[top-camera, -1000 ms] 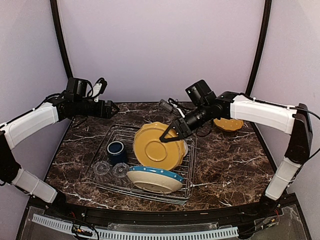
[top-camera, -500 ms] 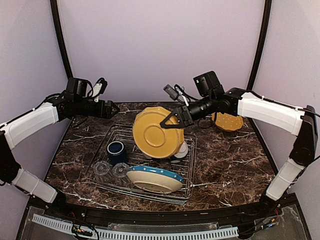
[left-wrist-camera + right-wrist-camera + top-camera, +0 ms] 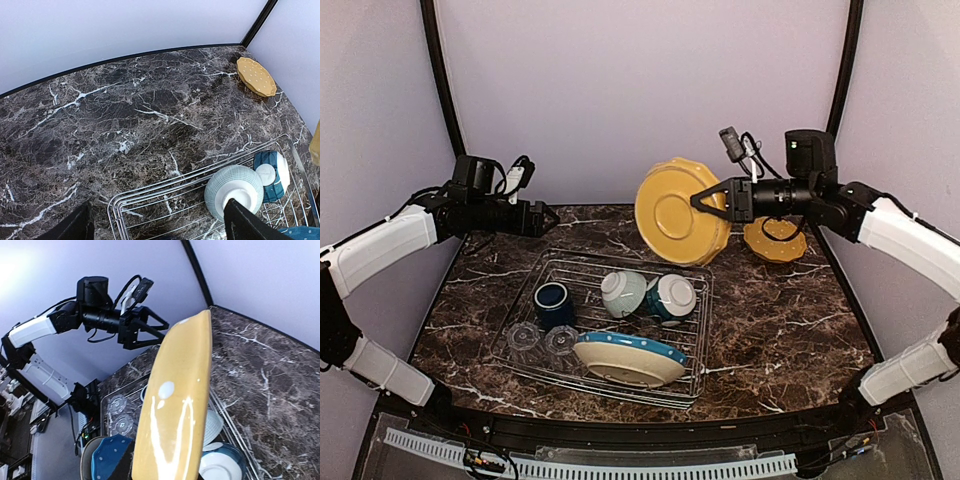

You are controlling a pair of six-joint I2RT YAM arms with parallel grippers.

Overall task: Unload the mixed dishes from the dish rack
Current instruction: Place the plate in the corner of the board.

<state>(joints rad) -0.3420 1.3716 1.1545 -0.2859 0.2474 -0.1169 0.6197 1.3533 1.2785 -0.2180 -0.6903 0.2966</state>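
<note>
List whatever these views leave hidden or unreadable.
- Right wrist view: the held yellow plate fills the frame, hiding the right hand's grip.
- Top view: the right arm covers part of the spotted plate on the table.
- Left wrist view: the bottom edge cuts off most of the dish rack, so the glasses are out of frame.
- Top view: glasses too small to tell upright or inverted.

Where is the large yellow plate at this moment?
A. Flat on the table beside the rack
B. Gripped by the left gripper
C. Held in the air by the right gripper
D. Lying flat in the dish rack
C: the right gripper is shut on the rim of the large yellow plate, which hangs on edge in the air behind the dish rack, touching neither rack nor table.
</note>
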